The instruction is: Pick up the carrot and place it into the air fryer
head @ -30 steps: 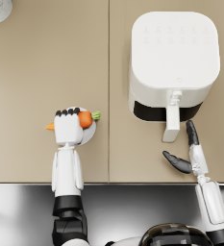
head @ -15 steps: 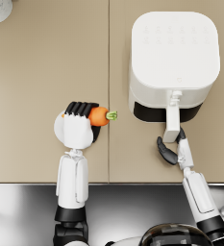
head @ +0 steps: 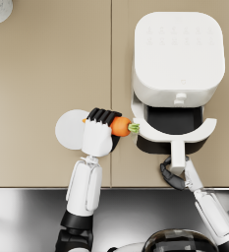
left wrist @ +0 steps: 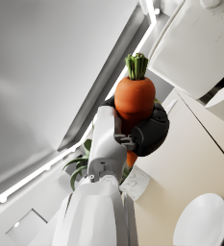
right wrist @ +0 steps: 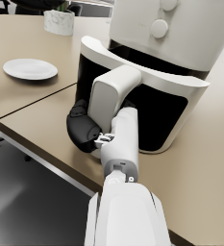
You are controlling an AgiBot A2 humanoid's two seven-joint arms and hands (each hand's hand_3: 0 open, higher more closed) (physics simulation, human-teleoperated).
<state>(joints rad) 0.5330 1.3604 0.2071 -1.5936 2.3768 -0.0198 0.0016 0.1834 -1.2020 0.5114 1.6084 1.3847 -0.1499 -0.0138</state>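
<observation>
The left hand (head: 97,136) grips the carrot (head: 120,126) above the bench (head: 47,69), its fingers (head: 102,115) clamped over the thick orange body so that the leafy end sticks out past them. In the head view the carrot lies roughly level, its long axis running across the picture with the green stub pointing toward the air fryer (head: 177,59); that stub sits just beside the near rim of the pulled-out drawer (head: 174,129) and seems not yet over the dark cavity. The white plate (head: 69,129) lies on the other side of the hand, partly hidden under it. The right hand (head: 174,172) is wrapped around the drawer's handle (head: 178,155), fingers closed on it, holding the drawer open. The coming move looks like a short sideways carry along the carrot's own axis, stub first, into the open basket; the carrying hand is the one nearest the opening, and the rim is what it must clear.
</observation>
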